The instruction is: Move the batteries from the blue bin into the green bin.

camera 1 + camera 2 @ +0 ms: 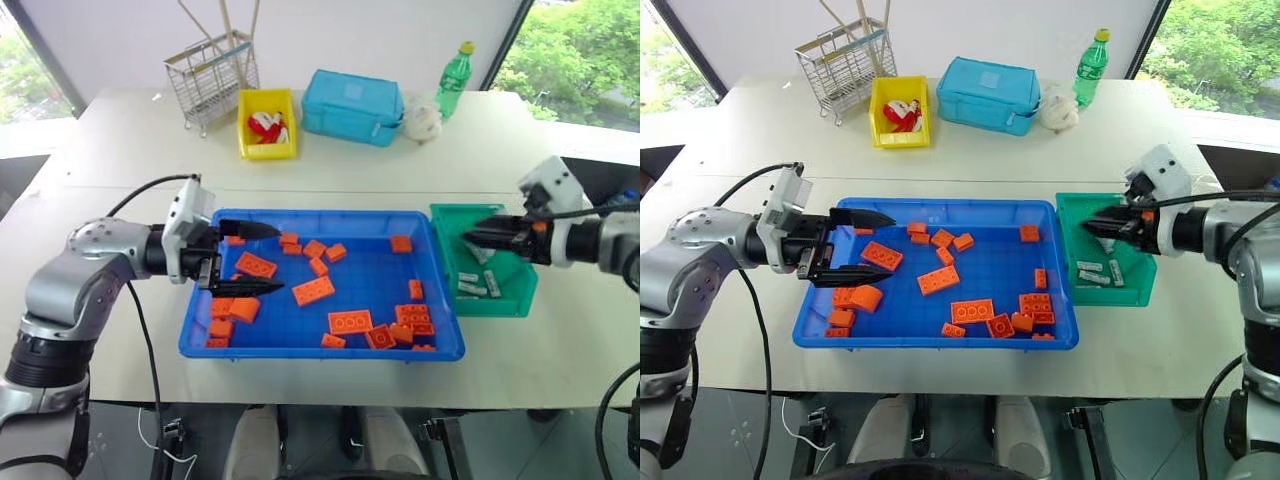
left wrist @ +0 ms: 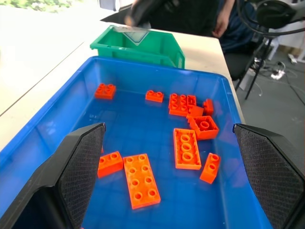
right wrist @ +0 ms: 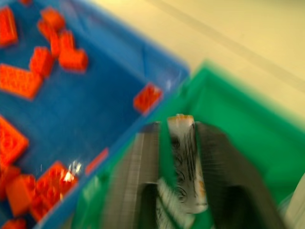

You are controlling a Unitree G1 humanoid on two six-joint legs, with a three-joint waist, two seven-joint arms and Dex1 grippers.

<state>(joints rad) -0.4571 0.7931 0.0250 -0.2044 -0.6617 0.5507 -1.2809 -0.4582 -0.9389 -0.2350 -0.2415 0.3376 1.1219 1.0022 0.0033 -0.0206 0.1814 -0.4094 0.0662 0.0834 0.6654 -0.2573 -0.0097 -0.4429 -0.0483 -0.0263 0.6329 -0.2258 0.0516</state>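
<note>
Beyond the pale cream table (image 1: 330, 170), large windows show green trees at both upper corners. At the table's far side stand a wire rack (image 1: 210, 75) with wooden sticks, a small yellow plastic bin (image 1: 267, 125) holding something red and white, a light-blue lidded box (image 1: 352, 105) and a green plastic bottle (image 1: 452, 80) with a yellow cap.

Nearer, the large shallow bright-blue plastic bin (image 1: 300, 345) holds scattered orange studded toy bricks (image 1: 313, 290); I can make out no silver cylinders among them. Just beside its right wall sits the small deep teal-green plastic bin (image 1: 520, 295), and several small silver-grey cylindrical batteries (image 1: 470, 285) lie on its floor.

The left gripper (image 1: 255, 258) hangs over the blue bin's left end, pointing toward the bricks, its two black fingers (image 2: 78, 167) spread wide apart with nothing between them.

The right gripper (image 1: 470, 235) hovers over the green bin's far part, pointing toward the blue bin. In its wrist view, one battery (image 3: 187, 162) with a dark printed wrapper stands between the two fingers (image 3: 217, 171), its end poking past the tips, above the green bin's interior. That view is blurred, so I cannot tell whether the fingers are pressing on the battery or standing just off it.
</note>
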